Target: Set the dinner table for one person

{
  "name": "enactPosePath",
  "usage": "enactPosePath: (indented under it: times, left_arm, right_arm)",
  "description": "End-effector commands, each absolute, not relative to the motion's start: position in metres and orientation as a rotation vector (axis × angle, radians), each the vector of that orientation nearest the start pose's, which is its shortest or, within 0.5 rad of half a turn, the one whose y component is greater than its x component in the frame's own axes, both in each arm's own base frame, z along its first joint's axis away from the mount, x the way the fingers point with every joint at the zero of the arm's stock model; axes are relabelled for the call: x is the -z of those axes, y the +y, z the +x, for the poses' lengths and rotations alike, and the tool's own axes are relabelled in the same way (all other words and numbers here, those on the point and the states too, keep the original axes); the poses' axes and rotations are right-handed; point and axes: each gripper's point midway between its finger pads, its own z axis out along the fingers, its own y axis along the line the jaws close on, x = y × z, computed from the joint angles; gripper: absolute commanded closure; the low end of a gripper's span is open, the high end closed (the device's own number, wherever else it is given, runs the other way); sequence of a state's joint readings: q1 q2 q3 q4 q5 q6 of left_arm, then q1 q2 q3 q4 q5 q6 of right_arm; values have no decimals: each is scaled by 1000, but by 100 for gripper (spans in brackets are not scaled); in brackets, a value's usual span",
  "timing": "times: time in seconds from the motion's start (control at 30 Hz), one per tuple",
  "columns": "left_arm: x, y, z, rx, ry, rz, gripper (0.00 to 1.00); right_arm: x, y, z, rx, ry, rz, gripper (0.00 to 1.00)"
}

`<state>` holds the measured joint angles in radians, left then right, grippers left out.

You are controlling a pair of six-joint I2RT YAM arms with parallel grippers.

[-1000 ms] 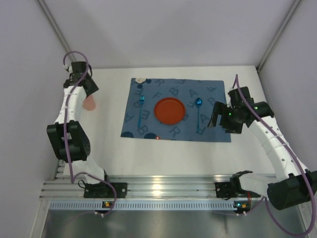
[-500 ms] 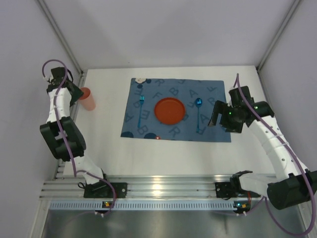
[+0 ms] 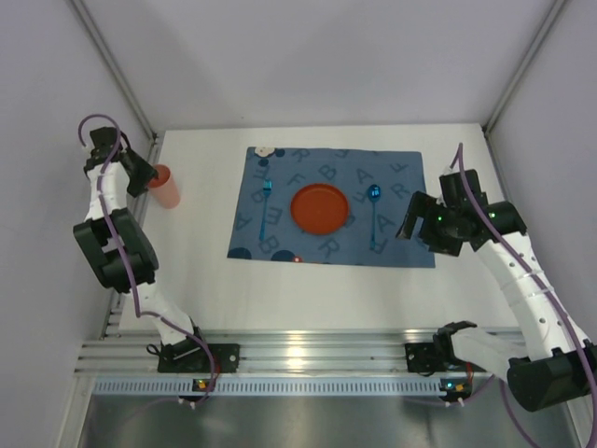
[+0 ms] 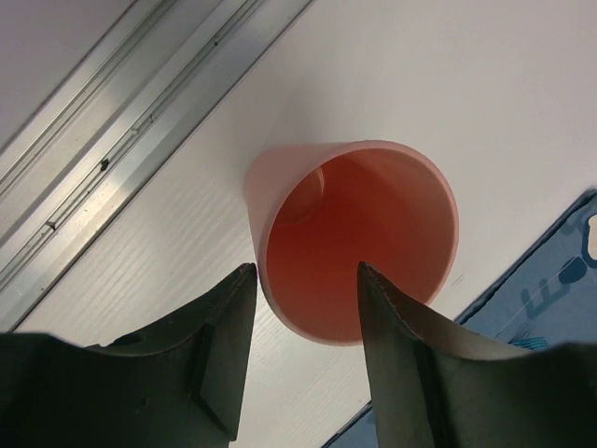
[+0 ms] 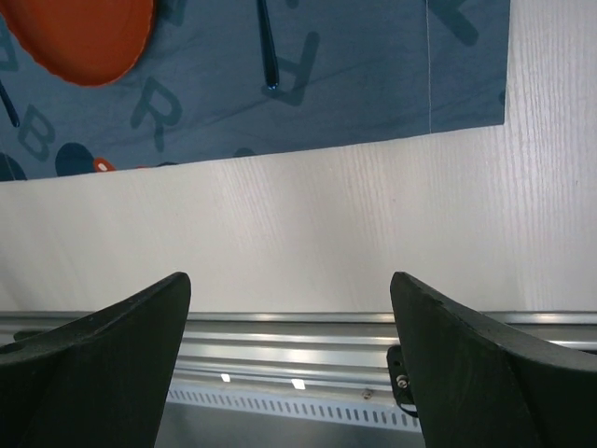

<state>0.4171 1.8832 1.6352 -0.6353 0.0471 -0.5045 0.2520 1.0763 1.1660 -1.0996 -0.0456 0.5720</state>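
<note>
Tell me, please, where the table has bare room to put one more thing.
Widest: the dinner table strip between the near edge of the mat and the aluminium rail. Smaller: between the cup and the mat's left edge. Crowded: the mat, with fork, plate and spoon; the right arm hangs over its right edge.

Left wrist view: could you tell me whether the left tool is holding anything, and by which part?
Nothing is held. The left tool is open, its fingers spread by the rim of the orange cup, not closed on it.
</note>
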Motion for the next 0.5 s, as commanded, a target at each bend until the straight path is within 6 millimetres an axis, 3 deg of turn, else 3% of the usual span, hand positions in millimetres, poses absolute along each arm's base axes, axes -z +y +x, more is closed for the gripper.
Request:
enactPosePath:
  times: [0.0,0.2,0.3,0.33,0.47]
  left_arm:
    - [-154,178,469,119,2161,-1069,50]
    - [-123,182,469,94,2220,-1111,74]
    - [-126,179,475,132,2226,-1100,85]
    - [-134,174,481,158,2217,-1074,93]
    - [-154,146,496,263,2209,-981,98]
  right_arm:
    - [-196,81,214,-344,2577,470,11]
    - [-192,80,209,-342,2581,501,11]
    - [-192,80,209,-342,2580,510,11]
    - [-191,80,209,-342,2585,510,11]
    - [-200,90,218,-409,2567,492,11]
